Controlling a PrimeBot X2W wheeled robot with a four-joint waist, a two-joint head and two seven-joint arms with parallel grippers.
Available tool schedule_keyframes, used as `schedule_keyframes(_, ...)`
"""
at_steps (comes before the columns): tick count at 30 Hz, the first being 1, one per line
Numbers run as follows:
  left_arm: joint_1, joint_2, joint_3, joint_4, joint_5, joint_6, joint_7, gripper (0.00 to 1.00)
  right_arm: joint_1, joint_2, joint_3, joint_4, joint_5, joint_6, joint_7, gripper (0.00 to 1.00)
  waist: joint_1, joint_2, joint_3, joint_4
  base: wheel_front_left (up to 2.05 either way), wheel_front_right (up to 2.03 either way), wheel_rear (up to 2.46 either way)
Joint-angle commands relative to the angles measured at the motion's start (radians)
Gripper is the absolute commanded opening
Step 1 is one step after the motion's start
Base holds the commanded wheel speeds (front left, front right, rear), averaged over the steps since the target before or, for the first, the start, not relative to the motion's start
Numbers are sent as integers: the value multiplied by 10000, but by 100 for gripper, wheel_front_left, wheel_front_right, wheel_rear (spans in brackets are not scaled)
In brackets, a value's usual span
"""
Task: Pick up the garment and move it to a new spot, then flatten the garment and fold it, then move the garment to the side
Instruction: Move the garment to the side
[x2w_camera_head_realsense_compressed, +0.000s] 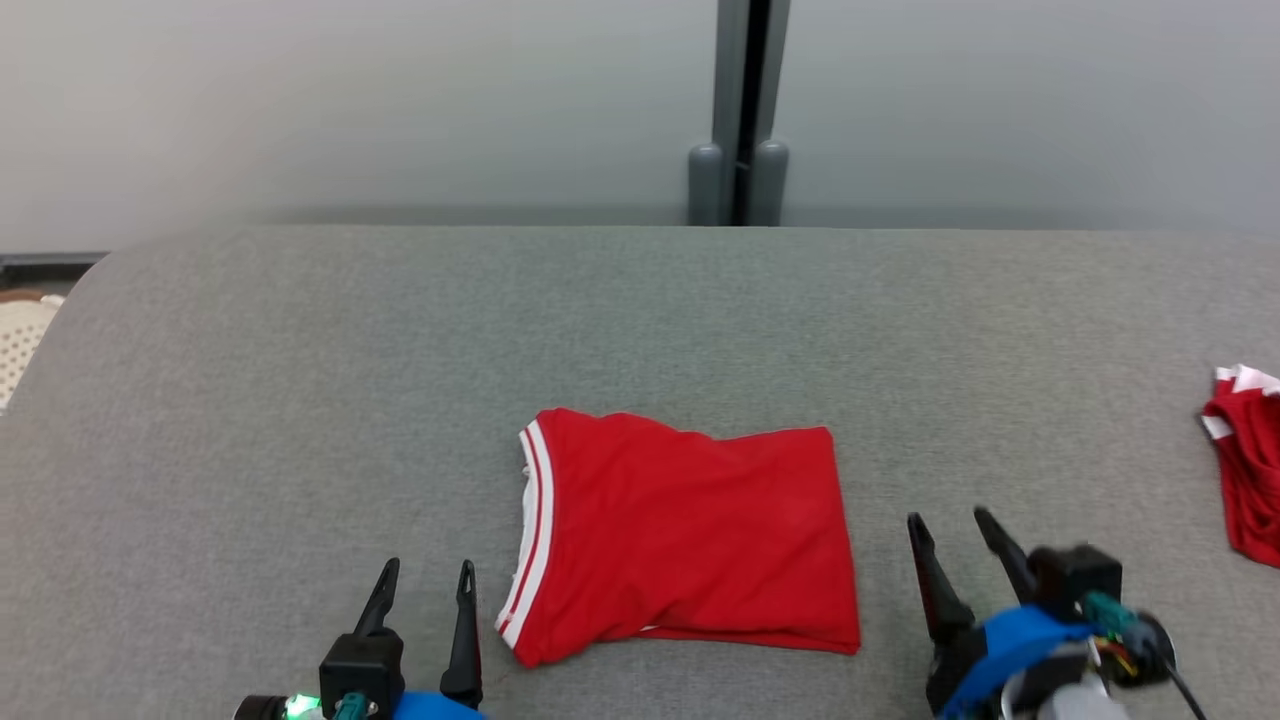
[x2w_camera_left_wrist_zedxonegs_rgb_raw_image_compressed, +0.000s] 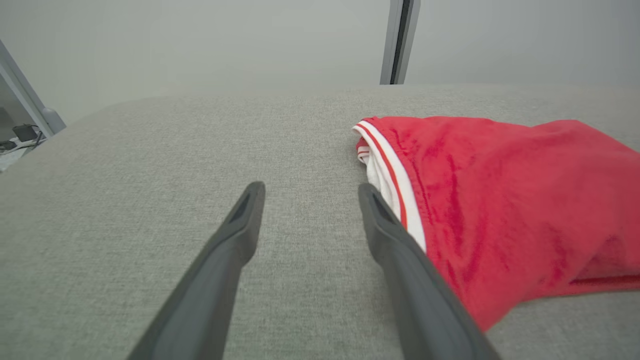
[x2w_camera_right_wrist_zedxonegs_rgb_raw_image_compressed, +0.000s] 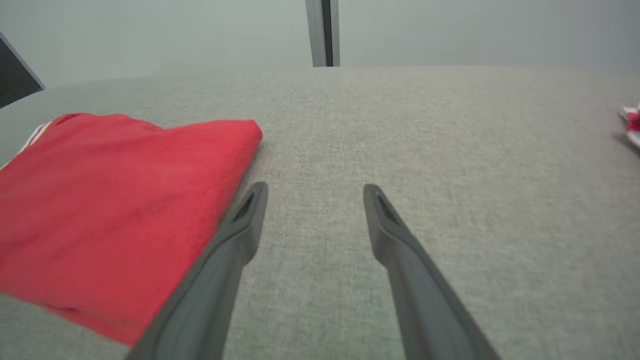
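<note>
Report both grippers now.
Left gripper: open, holding nothing, beside the folded red garment.
Right gripper: open, holding nothing.

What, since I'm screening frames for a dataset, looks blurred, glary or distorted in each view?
Head view: soft even light, no glare, folded garment sharp. Left wrist view: wide-angle stretch, left gripper looms large and soft. Right wrist view: right gripper likewise soft; second red garment at the right edge blurred.
</note>
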Motion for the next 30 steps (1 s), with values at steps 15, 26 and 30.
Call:
schedule_keyframes(15,-139,3,-90,248,-139,-94,-42,100,-2132,23,1632,3902,613,3,593,0,0,0,522,1472,0,0,0)
schedule_keyframes(26,-82,2,-74,111,-229,-158,-42,100,-2591,-119,805,4403,229,-29,32,0,0,0,276,-386,0,0,0)
schedule_keyframes(30,-348,2,-303,-20,-317,-199,-42,100,-2393,-99,516,4104,129,-20,6,0,0,0,302,-1584,0,0,0)
